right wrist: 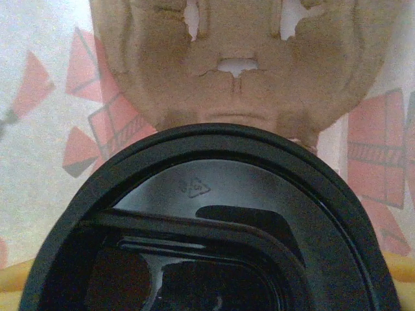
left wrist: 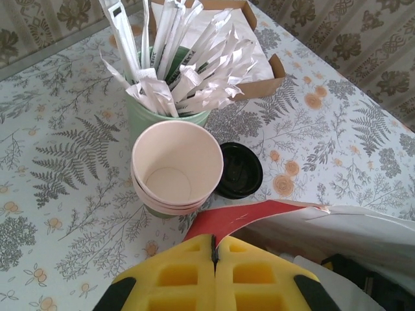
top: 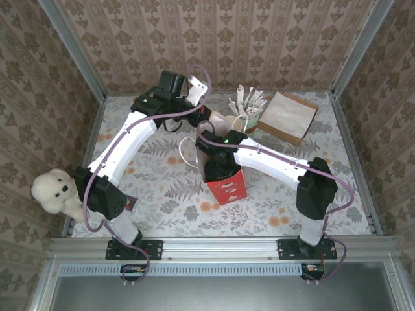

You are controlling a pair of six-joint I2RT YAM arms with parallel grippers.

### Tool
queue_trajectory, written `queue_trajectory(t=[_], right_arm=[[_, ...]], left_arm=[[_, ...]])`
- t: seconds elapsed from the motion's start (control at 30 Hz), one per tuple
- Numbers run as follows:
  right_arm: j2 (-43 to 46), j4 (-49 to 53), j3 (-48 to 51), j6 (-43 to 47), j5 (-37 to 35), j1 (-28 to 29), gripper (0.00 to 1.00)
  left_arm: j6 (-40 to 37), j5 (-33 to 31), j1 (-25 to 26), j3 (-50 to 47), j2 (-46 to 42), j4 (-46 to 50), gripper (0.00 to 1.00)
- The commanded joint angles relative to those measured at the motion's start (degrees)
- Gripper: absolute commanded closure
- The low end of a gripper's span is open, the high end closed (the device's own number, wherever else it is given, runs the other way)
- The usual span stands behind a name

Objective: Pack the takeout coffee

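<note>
Floral worktop (top: 165, 207), both arms reaching toward the middle.

Right arm dips into the red gift bag (top: 228, 188), which stands upright at centre. The right pincer (top: 219, 170) is sunk in the bag mouth, its jaws around a dark lid. On its wrist view a dark lid (right wrist: 214, 214) sits close under the lens, with a brown pulp tray (right wrist: 240, 78) beyond.

Left pincer (left wrist: 214, 249): yellow pads pressed together, pinching the bag's rim, short of the cup.

Napkin box (left wrist: 275, 68) in the far right corner.

Green cup of wrapped sticks (left wrist: 170, 71), upright.

Takeout coffee (left wrist: 176, 165): upright on the worktop just in front of the stick cup, long axis vertical, open mouth up, cream inside bare. Extra rims beneath suggest it sits nested in others.

Flat black disc (left wrist: 241, 170) lies just beside it.
</note>
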State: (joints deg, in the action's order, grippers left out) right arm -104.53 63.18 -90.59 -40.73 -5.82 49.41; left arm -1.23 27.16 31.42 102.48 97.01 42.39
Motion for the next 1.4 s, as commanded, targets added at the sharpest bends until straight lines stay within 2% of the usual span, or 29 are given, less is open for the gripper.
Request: queue_trajectory(t=[0.0,0.6,1.17,1.37], right_arm=[[-1.06,2.29,2.49,0.23,-1.24,0.49,0.40],[0.45,-0.96,4.47,0.13,-2.14,2.03,0.34],[2.40,-2.80,7.50,0.61,-3.49,2.46,0.21],[2.38,-3.23,8.02,0.83,-3.91,2.49,0.20]], left_arm=[[-0.09,-1.50,-0.39,0.87,-0.94,-0.25,1.00],[1.02,-4.02,-1.10,2.39,-0.46,1.73,1.00],[1.62,-5.03,-1.10,2.64,0.64,1.20,1.00],[2.02,-5.03,-1.10,2.50,0.58,1.32,1.00]])
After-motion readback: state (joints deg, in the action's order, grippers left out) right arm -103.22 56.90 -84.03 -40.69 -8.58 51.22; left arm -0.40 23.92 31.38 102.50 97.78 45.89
